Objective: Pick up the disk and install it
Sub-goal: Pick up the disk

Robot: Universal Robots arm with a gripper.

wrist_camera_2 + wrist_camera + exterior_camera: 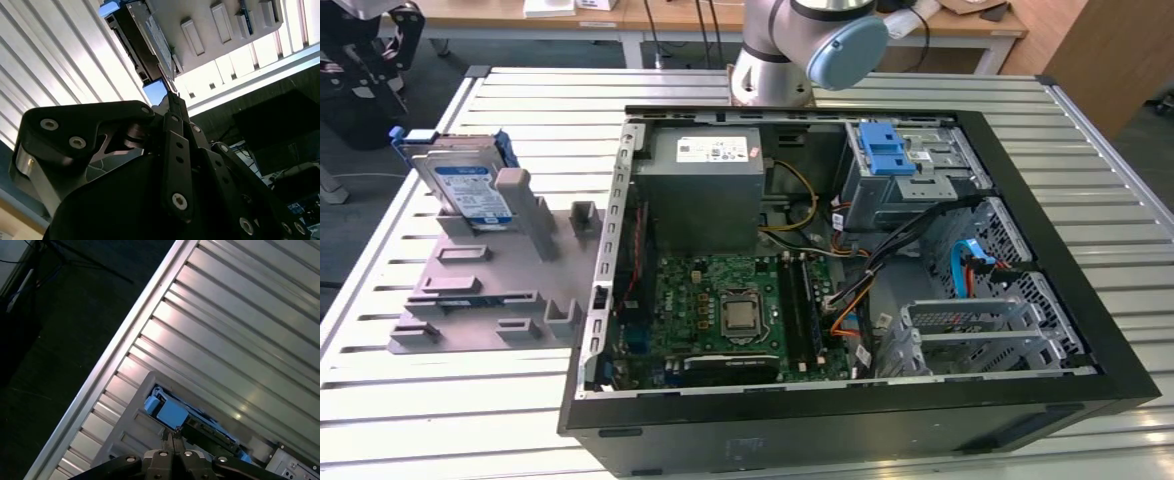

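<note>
One disk (467, 185) on edge in a slot of the grey holder (480, 290), white-and-blue label facing out in the exterior view, blue frame along its edges. Holder flat on the slatted metal surface (400, 400), just beside the open computer case (854, 425), on the exterior view's left of it. Inside the case: grey power-supply box (707, 190), green motherboard (734, 310), bright blue latch piece (887, 150) on the drive cage. Arm (801, 50) rising from the surface's far edge behind the case.

End effector (172, 434) in both wrist views (172, 100): fingertips (169, 437) pressed together, nothing clamped between them. Lined up with the blue-framed end of the disk (172, 412), no hold on it. Disk (145, 40) seated in the holder (225, 25), not in the case.
</note>
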